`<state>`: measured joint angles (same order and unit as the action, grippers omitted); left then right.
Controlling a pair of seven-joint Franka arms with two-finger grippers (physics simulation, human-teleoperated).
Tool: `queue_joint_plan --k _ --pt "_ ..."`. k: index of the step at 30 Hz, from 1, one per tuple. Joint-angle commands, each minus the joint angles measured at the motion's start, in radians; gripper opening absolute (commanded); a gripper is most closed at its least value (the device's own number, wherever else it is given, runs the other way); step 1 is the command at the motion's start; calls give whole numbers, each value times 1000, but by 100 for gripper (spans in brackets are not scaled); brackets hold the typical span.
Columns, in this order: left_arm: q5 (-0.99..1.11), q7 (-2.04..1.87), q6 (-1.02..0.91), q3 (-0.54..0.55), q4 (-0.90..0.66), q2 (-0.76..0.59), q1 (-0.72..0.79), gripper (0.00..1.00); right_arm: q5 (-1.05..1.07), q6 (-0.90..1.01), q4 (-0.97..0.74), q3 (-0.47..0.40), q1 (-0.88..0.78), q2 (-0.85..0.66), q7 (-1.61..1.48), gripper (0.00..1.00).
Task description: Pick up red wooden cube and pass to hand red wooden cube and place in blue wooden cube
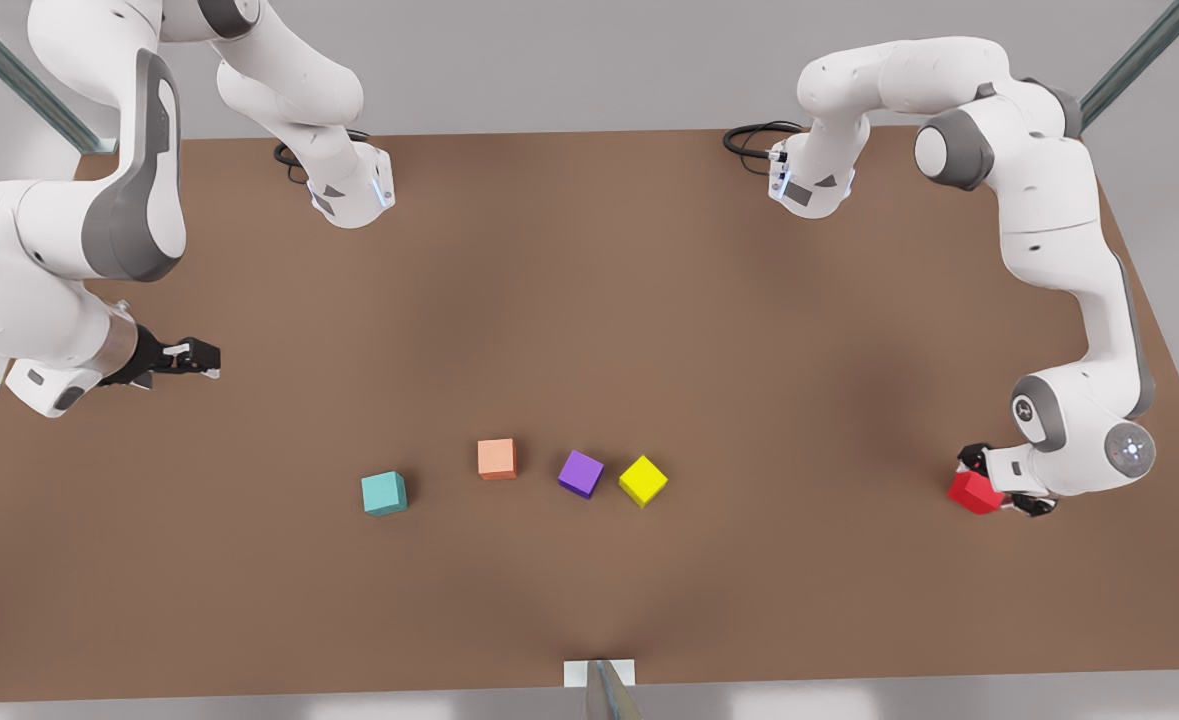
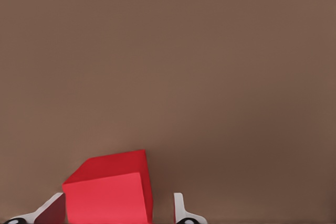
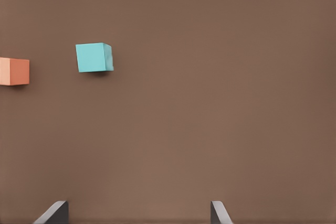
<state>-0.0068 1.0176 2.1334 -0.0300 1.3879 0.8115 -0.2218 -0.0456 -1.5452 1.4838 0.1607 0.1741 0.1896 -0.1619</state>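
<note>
The red wooden cube (image 1: 973,492) rests on the brown table (image 1: 589,300) at the front view's right. My left gripper (image 1: 994,487) is low around it and open. In the left wrist view the red wooden cube (image 2: 107,190) lies between the fingertips (image 2: 179,209), with a small gap on one side. The blue wooden cube (image 1: 384,493), teal, lies left of centre near the front. It shows too in the right wrist view as the blue wooden cube (image 3: 94,57). My right gripper (image 1: 199,358) hovers open and empty at the front view's left, away from all cubes.
A salmon-orange cube (image 1: 496,458), a purple cube (image 1: 580,473) and a yellow cube (image 1: 643,480) sit in a row between the teal and red ones. The salmon-orange cube (image 3: 14,71) also appears beside the teal one in the right wrist view. Both arm bases stand at the far edge.
</note>
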Motion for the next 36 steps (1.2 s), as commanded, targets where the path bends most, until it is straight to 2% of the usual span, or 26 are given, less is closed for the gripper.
queue_joint_plan --k 1,16,29,33,35,36 --pt "2 -146 -12 -1 -1 3 -1 100 1 0 0 0 1 -1 -10 100" --pt "28 -143 0 -22 -9 11 -1 100 0 0 12 5 -1 1 -11 100" --pt "25 -148 82 -21 -9 72 1 100 -2 0 21 7 -11 4 -13 100" --pt "25 -149 115 -19 -10 75 6 94 -2 2 27 7 -10 2 -15 100" --pt "25 -148 117 -19 -12 75 6 75 -2 2 27 7 -11 4 -15 100" --pt "25 -148 117 -19 -12 75 6 71 -3 0 27 7 -11 4 -15 100"
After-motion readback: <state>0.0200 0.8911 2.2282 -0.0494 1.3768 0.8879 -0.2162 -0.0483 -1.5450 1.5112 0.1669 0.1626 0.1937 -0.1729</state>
